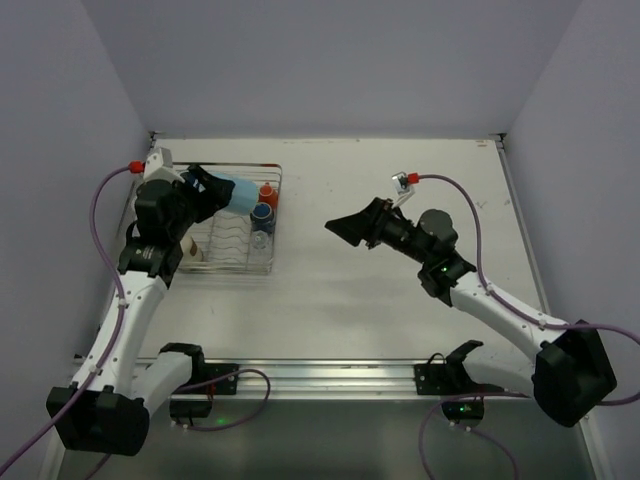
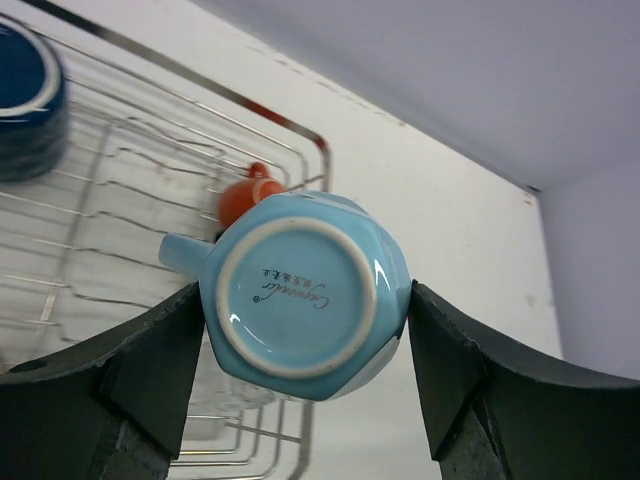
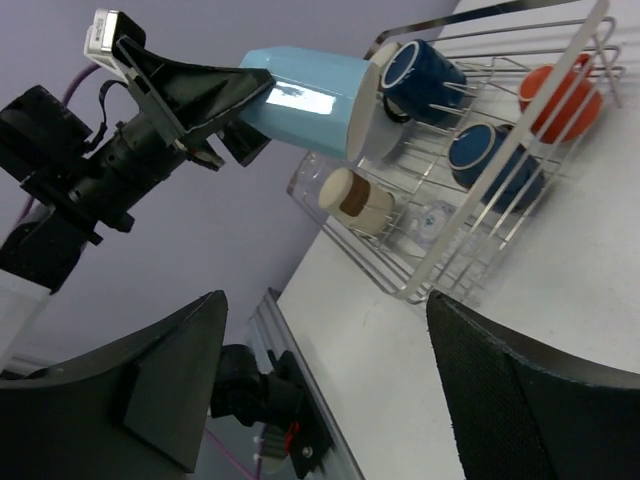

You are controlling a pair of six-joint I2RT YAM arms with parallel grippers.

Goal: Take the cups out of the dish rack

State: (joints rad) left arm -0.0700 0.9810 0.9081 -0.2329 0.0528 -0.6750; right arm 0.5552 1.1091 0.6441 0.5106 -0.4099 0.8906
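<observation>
The left pincer [image 1: 212, 188] is clenched on the light blue mug [image 2: 300, 295], one finger pressed to each side of the body; the mug hangs in the air over the far right part of the dish rack [image 1: 232, 262], and the right wrist view shows it above the rack's rim. The mug lies on its side, its long axis roughly level and in line with the pincer's reach; its base, with a printed mark inside a pale ring, faces back at the left wrist camera, and its white-lined mouth points right, toward the rack's right side. Its handle juts out to one side, just past the finger there.

The rack stands on the left side of the table [image 1: 400, 300]; at its far right corner sits an orange mug [image 1: 267, 191], with a navy mug [image 1: 263, 211] just near of it and a clear glass [image 1: 260, 241] nearer again; a second navy mug [image 3: 420, 72] and a cream cup with a brown band [image 3: 352, 198] show in the right wrist view.

The right pincer [image 1: 340, 226] is released, its jaws spread with nothing between them; it hovers over the middle of the table, well apart from the rack, pointing left toward it.
</observation>
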